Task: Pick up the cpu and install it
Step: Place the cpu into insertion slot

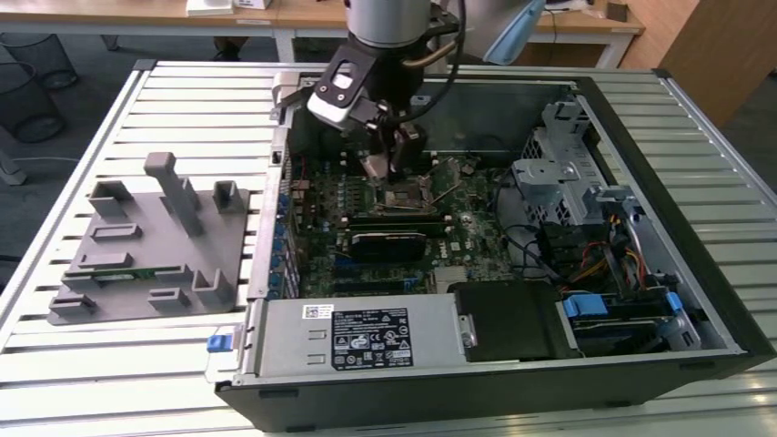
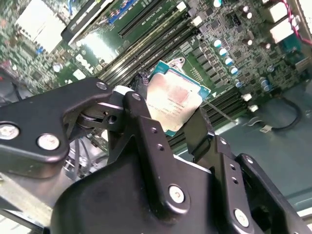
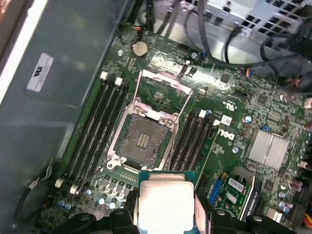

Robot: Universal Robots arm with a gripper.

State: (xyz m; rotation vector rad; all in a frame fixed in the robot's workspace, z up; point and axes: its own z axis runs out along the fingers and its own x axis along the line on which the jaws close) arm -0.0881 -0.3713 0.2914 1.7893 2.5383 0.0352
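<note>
hand (image 2: 168, 119) pinches the cpu (image 3: 165, 197) by its edges, near the open socket (image 3: 144, 141).

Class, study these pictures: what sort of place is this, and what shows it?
Probably a robotics lab or workshop: an open black desktop computer case lies on a slatted metal table, the black gripper holds the silver-topped square cpu over the green motherboard, and wooden desks stand behind.
</note>
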